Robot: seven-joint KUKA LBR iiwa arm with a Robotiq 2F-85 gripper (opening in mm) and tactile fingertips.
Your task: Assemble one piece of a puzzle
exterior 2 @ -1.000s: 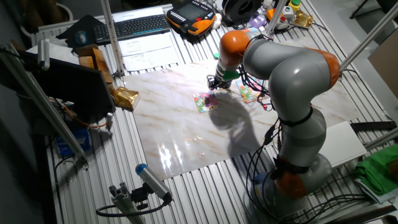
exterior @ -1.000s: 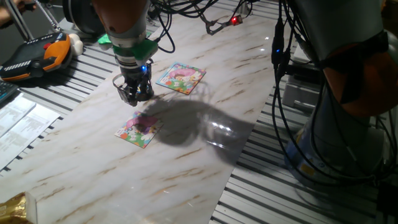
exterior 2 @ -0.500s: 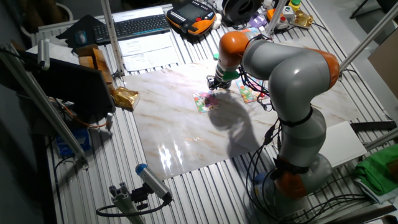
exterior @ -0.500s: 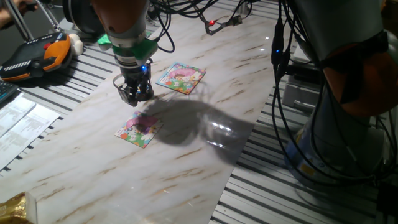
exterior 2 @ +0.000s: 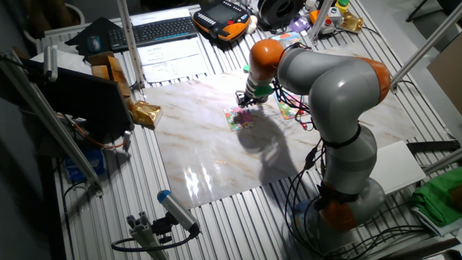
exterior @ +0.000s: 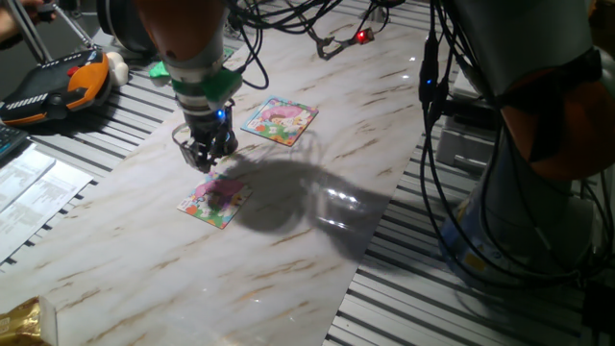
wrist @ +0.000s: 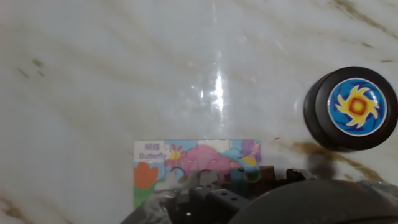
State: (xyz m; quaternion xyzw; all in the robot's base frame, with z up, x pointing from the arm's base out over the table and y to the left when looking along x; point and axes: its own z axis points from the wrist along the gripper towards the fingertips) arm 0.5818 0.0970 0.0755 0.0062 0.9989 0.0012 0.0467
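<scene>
The robot arm [exterior 2: 328, 87] reaches from its base across the marble tabletop [exterior: 288, 240], which rests on a ribbed metal bench [exterior 2: 216, 217]. A keyboard [exterior 2: 162, 29] and a handheld control unit [exterior 2: 222, 16] lie at the far edge of the bench in the other fixed view.

Two puzzle boards lie on the marble, well apart. The far puzzle board [exterior: 279, 119] lies clear of the arm. The near puzzle board [exterior: 214, 201] lies just below the gripper [exterior: 206, 160]; in the hand view this board [wrist: 193, 167] shows a pink butterfly picture with the printed word "Butterfly", and its lower edge is hidden behind the hand.

The gripper points straight down, with its tips close above the upper edge of the near board. The fingers are dark and overlap in both fixed views; whether the jaws are open or closed cannot be determined.

A black round disc [wrist: 349, 108] with a blue and yellow sun emblem appears at the right of the hand view.

The loose puzzle piece cannot be identified in any view; its location cannot be determined.
</scene>
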